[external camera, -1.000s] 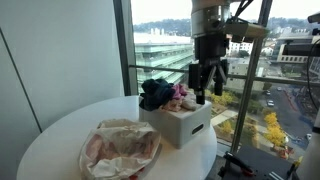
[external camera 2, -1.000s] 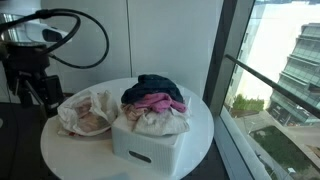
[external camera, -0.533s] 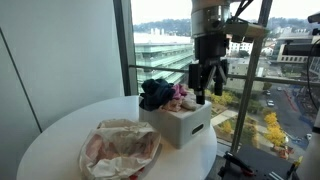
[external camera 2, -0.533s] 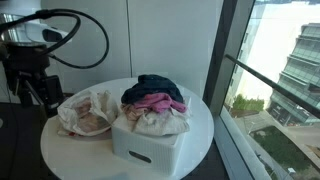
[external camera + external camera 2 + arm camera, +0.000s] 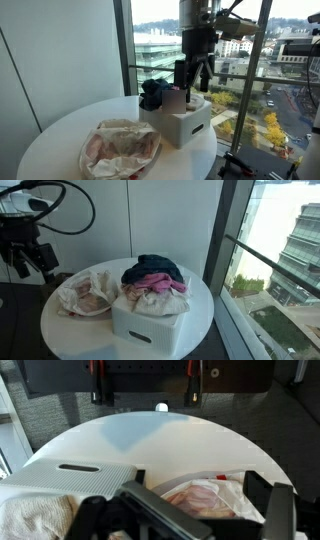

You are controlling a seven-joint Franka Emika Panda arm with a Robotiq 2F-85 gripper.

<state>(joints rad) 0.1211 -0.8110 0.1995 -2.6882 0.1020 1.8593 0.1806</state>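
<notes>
My gripper (image 5: 192,84) hangs open and empty above the round white table (image 5: 60,135), to one side of a white box (image 5: 182,126). The box is piled with clothes: a dark garment (image 5: 152,267) on top, a pink one (image 5: 156,282) under it and cream cloth (image 5: 155,302) below. A clear plastic bag (image 5: 122,149) with pinkish contents lies beside the box. In the wrist view the bag (image 5: 212,496) shows between the two dark fingers (image 5: 264,498), and the box's rim with its handle slot (image 5: 72,468) lies at the left. In an exterior view the gripper (image 5: 30,264) is at the far left, above the bag (image 5: 84,292).
A floor-to-ceiling window (image 5: 280,90) with a dark frame stands right behind the table, and a white wall (image 5: 60,50) is beside it. The black cable loop (image 5: 60,205) trails from the arm. Dark furniture (image 5: 150,380) stands beyond the table's edge.
The arm has moved a little sideways. The jaws stayed open. The clothes, box and bag have not moved.
</notes>
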